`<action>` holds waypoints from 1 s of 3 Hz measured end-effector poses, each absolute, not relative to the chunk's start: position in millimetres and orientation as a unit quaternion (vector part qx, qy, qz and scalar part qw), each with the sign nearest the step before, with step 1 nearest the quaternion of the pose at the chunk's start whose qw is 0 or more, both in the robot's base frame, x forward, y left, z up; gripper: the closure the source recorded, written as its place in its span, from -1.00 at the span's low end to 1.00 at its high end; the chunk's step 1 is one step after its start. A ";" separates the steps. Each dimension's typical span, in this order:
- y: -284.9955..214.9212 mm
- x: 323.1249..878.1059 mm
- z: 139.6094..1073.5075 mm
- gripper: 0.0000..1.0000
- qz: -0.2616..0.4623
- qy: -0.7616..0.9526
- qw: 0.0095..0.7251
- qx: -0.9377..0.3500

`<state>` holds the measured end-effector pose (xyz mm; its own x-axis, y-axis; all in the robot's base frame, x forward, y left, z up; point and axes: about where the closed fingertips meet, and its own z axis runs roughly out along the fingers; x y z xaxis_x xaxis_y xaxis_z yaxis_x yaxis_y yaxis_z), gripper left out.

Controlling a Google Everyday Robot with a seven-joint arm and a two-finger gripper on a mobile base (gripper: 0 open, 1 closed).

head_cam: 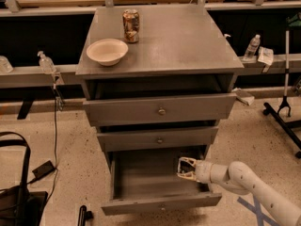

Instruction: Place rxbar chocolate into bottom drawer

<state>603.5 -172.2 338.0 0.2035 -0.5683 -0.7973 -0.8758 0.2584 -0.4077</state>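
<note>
The pincer sits inside the open bottom drawer, under the table's front-right corner, probably to release; I cannot tell its grip state.

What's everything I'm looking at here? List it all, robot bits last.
cabinet: one, grey, centre
top drawer: one, grey, slightly open
middle drawer: one, grey, slightly open
bottom drawer: one, grey, pulled out furthest
can: one, brown patterned, cabinet top, rear left
bowl: one, pale, cabinet top, in front of the can
left bottle: one, clear, left ledge
right bottle: one, clear, right ledge
bag: one, black, floor, lower left
rxbar chocolate: none that I can make out
arm: one, white, from lower right
gripper: one, pale, inside bottom drawer, right side
</note>
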 end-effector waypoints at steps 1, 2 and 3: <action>-161.7 611.5 318.7 1.00 0.164 0.611 0.498 -0.593; -150.8 625.3 289.2 1.00 0.168 0.614 0.488 -0.597; -140.9 636.2 262.7 1.00 0.168 0.617 0.480 -0.601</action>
<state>636.2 -140.9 262.7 0.1827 -0.5790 -0.7946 -0.9025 0.2217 -0.3691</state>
